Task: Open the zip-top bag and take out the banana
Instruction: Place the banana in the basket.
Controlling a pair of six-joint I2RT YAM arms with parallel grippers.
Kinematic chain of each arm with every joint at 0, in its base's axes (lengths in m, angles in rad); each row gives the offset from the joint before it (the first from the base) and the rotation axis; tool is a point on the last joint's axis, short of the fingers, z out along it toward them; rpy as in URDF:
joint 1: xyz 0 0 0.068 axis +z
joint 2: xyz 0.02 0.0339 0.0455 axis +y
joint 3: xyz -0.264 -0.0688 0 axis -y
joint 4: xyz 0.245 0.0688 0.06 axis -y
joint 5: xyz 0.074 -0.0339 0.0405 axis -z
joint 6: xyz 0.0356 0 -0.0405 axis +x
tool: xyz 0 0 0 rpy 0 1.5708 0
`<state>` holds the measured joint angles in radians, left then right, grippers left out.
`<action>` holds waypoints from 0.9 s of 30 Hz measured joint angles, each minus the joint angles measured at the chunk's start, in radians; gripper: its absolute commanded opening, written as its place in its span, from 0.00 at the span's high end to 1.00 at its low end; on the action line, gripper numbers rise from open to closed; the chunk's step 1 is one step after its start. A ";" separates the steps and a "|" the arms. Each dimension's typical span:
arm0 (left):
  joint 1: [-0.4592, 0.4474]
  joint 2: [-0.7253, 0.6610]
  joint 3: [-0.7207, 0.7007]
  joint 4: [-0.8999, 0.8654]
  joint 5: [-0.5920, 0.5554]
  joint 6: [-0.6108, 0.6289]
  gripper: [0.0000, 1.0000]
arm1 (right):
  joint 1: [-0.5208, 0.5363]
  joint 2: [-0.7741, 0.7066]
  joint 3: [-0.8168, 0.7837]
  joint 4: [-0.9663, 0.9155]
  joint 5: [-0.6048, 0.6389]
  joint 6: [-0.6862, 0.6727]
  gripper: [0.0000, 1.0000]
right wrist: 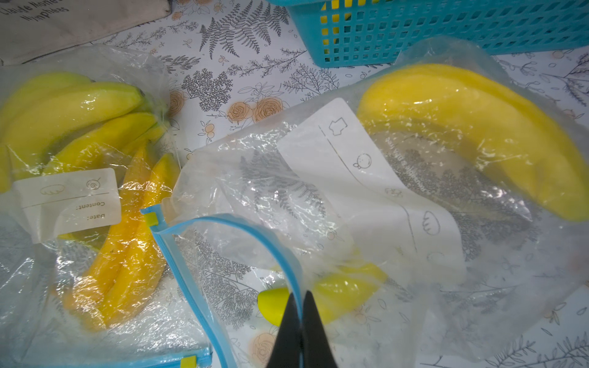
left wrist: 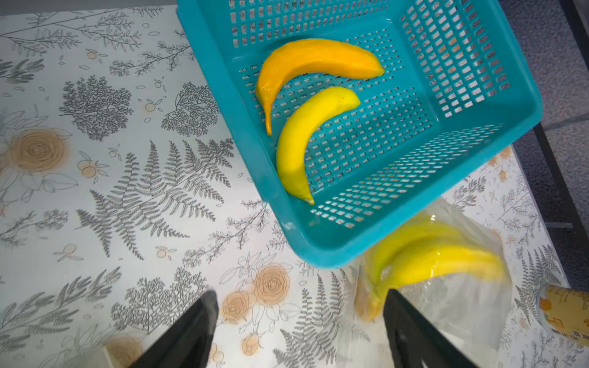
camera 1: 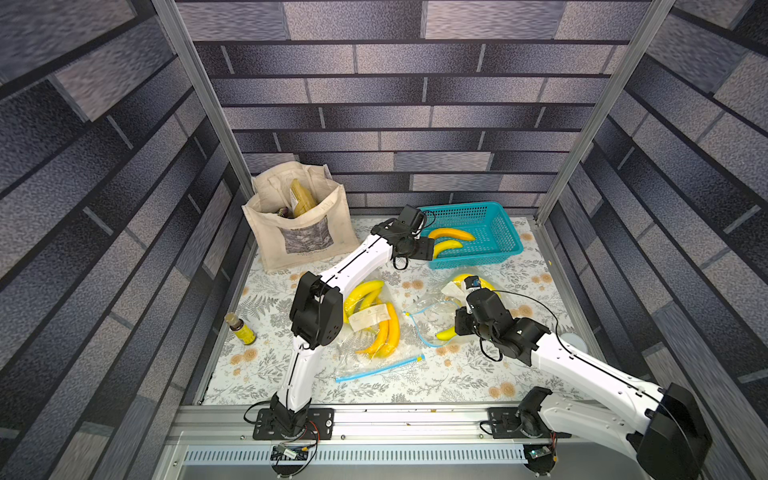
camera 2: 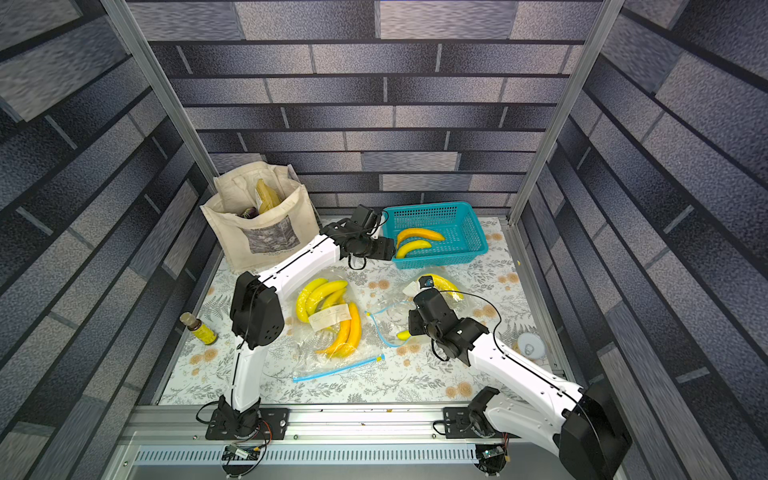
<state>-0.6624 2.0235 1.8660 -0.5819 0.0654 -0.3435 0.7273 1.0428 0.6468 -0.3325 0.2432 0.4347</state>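
- While the right hand pinches a bag open, the flowered surface (camera 1: 374,386) carries everything, with a cloth tote (camera 1: 299,224) standing at its far left corner.
- Along the far edge, to the right of the tote, sits a blue basket (camera 1: 465,212). An orange banana (left wrist: 318,60) and a yellow banana (left wrist: 306,140) lie in it.
- Mid-surface lies a full bag (camera 1: 374,320) of bananas, and its zip looks shut.
- Just beside it is the open zip-top bag (right wrist: 350,197), its mouth gaping. The right hand (right wrist: 299,298) is pressed together on its blue zip rim.
- Near the basket's corner, the left hand (left wrist: 299,296) hangs spread and empty, well apart from that mouth.
- Inside the open bag a large banana (right wrist: 478,133) lies deep at the closed end. A smaller banana (right wrist: 338,296) lies at the mouth, just behind the pinched rim.
- By my judgement the opening is done and the emptying is under way. The next move calls for the left hand to come to the mouth and close on the smaller banana while the right hand holds the rim up.
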 measured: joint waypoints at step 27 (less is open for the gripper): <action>-0.319 -0.365 -0.739 0.332 -0.045 0.142 0.37 | 0.000 -0.040 0.006 -0.002 -0.031 -0.001 1.00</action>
<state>-0.9813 1.6581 1.1267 -0.2501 0.0204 -0.2012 0.7273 1.0027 0.6533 -0.3344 0.2123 0.4339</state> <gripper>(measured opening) 0.642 0.048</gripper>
